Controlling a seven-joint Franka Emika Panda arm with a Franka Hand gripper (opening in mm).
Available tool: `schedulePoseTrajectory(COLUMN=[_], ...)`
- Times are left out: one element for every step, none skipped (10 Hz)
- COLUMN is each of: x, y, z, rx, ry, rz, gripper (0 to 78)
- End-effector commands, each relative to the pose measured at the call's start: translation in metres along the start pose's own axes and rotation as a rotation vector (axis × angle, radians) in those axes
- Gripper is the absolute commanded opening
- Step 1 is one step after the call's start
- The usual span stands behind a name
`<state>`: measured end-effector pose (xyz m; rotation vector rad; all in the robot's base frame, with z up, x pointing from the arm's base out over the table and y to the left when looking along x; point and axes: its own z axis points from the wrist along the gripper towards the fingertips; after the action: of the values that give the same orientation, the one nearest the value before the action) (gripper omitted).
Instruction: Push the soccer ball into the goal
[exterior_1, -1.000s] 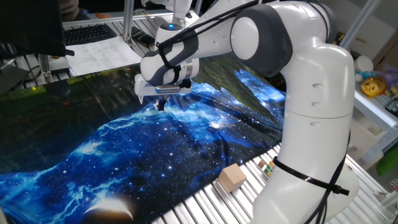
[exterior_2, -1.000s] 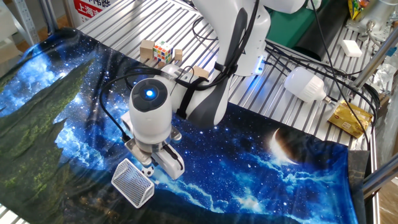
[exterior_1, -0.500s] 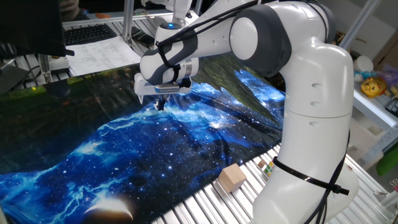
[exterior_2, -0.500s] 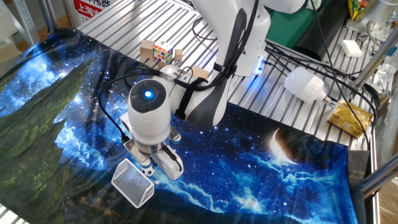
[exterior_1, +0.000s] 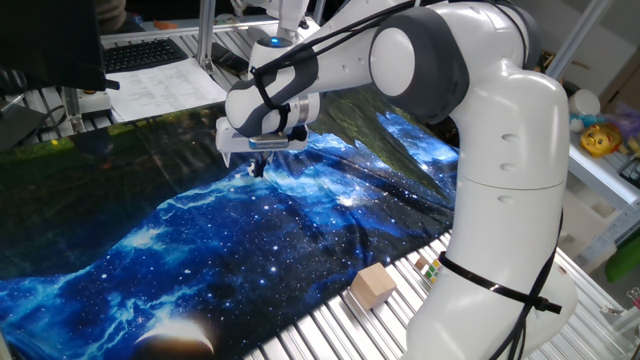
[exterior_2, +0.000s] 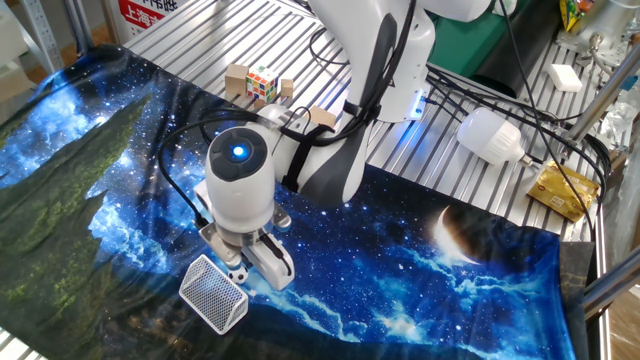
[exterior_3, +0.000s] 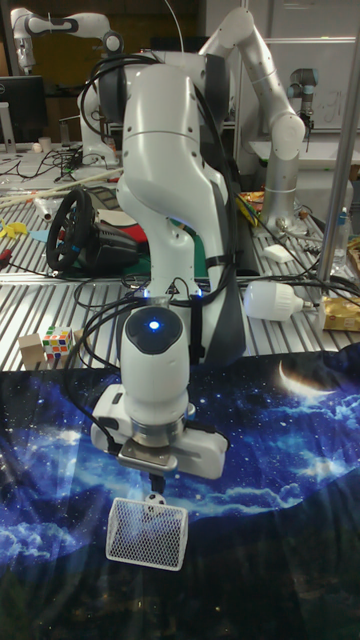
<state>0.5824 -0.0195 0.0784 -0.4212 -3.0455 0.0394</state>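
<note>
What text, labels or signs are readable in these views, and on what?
Red and white sign at the top edge of the other fixed view: Chinese or Japanese characters, cut off by the frame and too blurred to quote.
Printed sheets beside the keyboard: rows of print, too small to read.
Yellow packet on the slatted table: markings too blurred to read.
Puzzle cube, robot arm, goal: no legible text.

Lab bench draped in a galaxy-print cloth (exterior_2: 480, 270)

A ribbed metal tabletop (exterior_2: 200, 40) shows at the upper left of the other fixed view; a steering wheel (exterior_3: 75, 232) and a monitor (exterior_3: 22, 100) sit at left in the tall view.
</note>
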Motion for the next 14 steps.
schedulePoseTrajectory(x=[-0.0010,-0.0010,-0.0010,-0.0010,-0.0010,-0.0010,-0.0010,-0.0010,-0.0010,-0.0010,-0.0016,-0.0026,-0.0044,-0.0073], y=[0.0000,0.0000,0.0000,0.0000,0.0000,0.0000,0.0000,0.0000,0.0000,0.0000,0.0000,0.0002,0.0003,0.0006], z=[-0.0014,-0.0014,-0.0014,-0.0014,-0.0014,-0.0014,-0.0014,-0.0014,-0.0014,-0.0014,-0.0010,-0.0001,0.0008,0.0022], rx=[-0.001,-0.003,-0.006,-0.007,-0.007,-0.004,-0.003,-0.006,-0.007,-0.009,-0.009,-0.006,-0.009,-0.011], ry=[-0.020,-0.027,-0.027,-0.025,-0.022,-0.022,-0.027,-0.038,-0.043,-0.053,-0.060,-0.065,-0.075,-0.087], rz=[0.042,0.055,0.058,0.059,0.058,0.061,0.059,0.059,0.059,0.053,0.049,0.042,0.037,0.036], gripper=[0.0,0.0,0.0,0.0,0.0,0.0,0.0,0.0,0.0,0.0,0.0,0.0,0.0,0.0])
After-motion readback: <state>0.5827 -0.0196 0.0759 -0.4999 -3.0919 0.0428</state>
